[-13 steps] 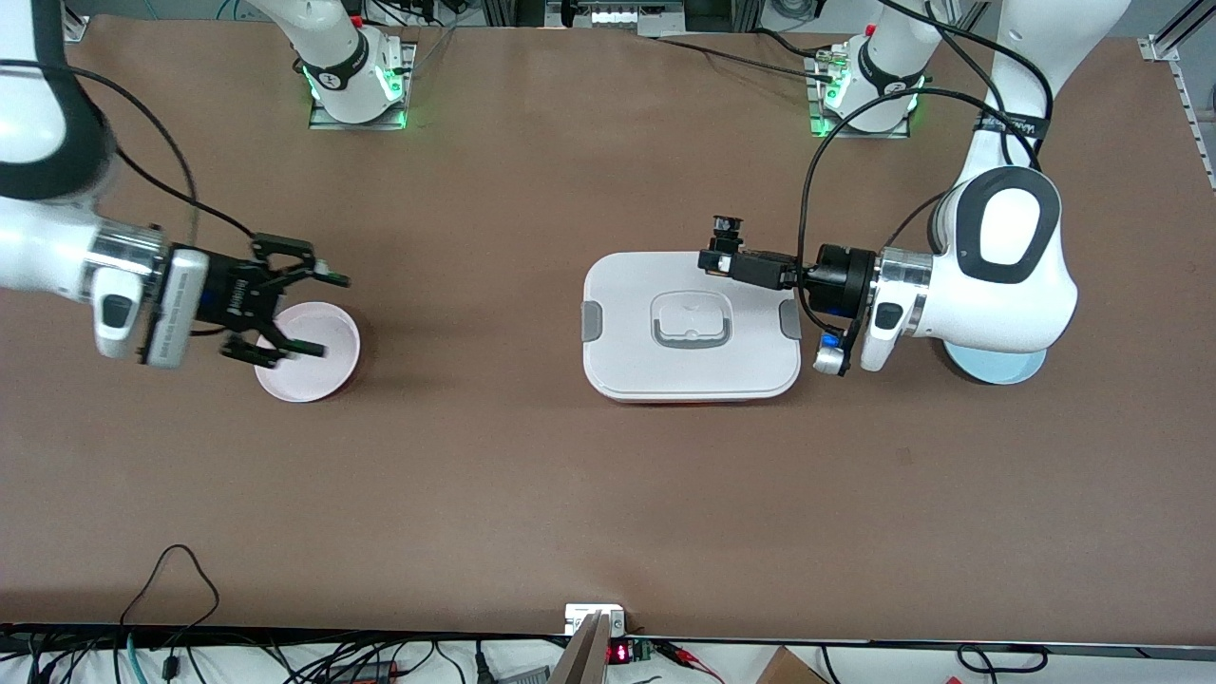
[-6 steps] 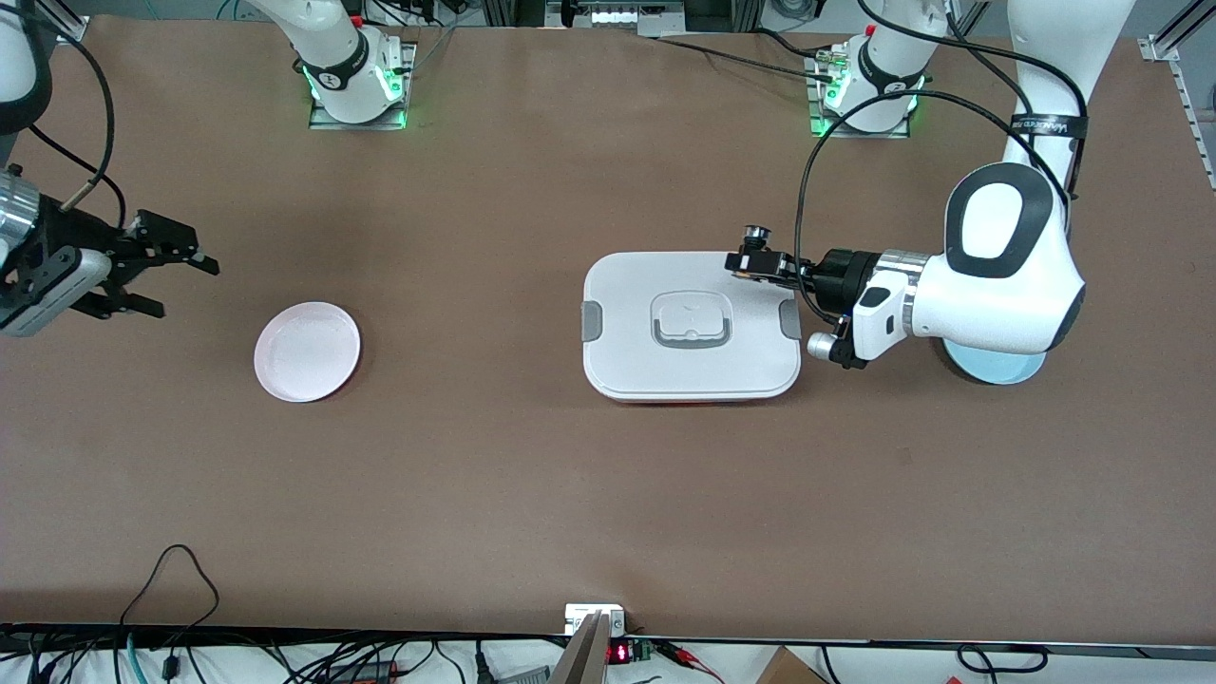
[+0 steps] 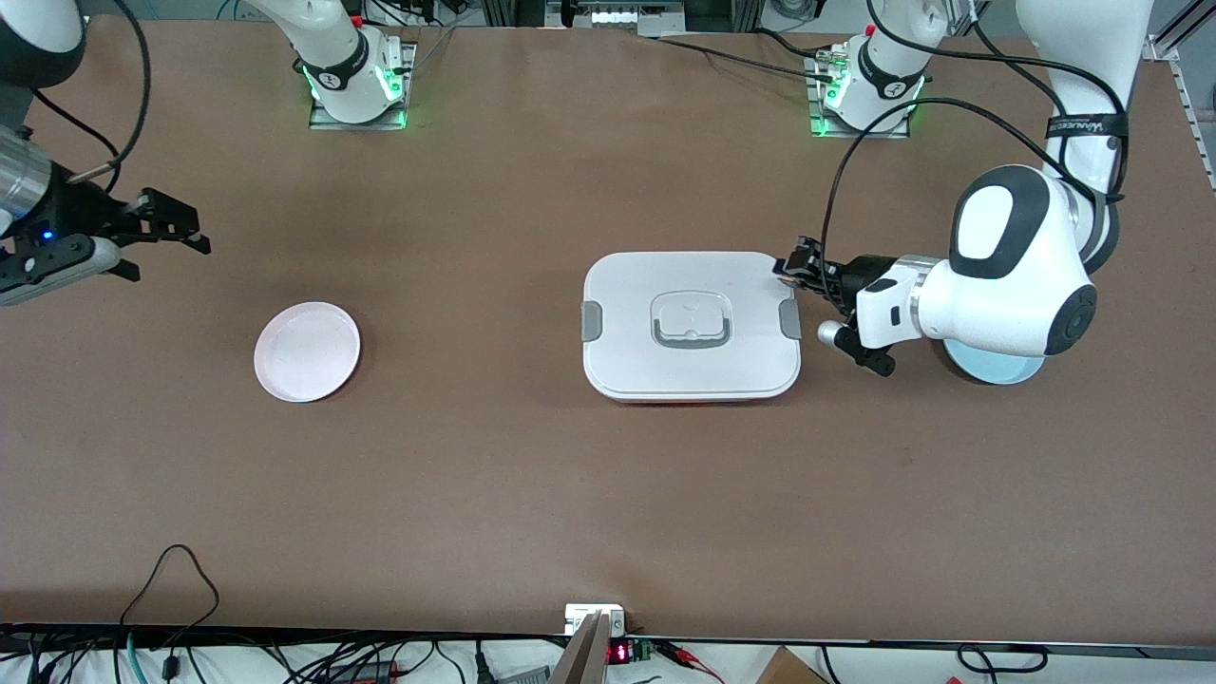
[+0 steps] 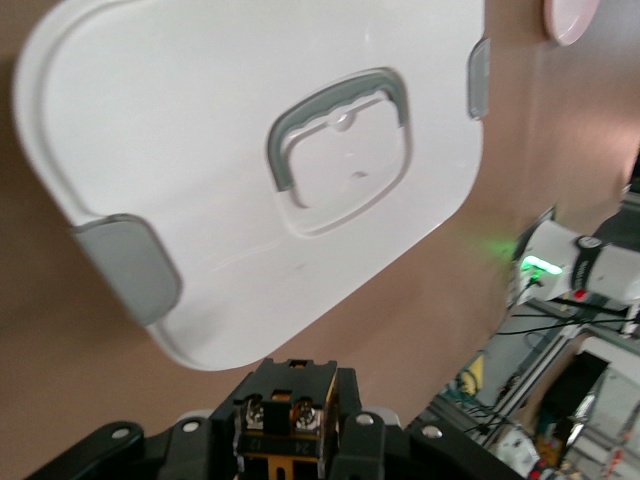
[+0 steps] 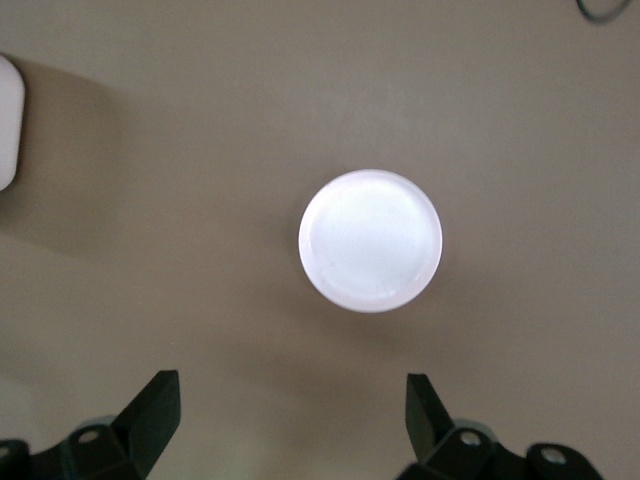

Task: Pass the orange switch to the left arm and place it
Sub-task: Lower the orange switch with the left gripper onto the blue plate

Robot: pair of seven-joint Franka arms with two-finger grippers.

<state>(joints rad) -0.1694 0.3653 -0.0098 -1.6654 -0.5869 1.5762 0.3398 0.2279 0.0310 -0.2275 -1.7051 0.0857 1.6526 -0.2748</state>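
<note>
From the left wrist, the left gripper [image 4: 290, 425] has its jaws closed on the orange switch [image 4: 288, 412], poised just off a rounded corner of the white box [image 4: 200, 150], whose grey handle [image 4: 340, 130] and grey clips sit above the brown surface [image 4: 450, 290].

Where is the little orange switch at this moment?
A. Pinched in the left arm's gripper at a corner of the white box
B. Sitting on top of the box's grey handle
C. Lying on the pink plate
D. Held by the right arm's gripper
A: the left wrist view shows the orange switch clamped in the left gripper, at a corner of the box; the pink plate holds nothing and the right gripper is open.
</note>
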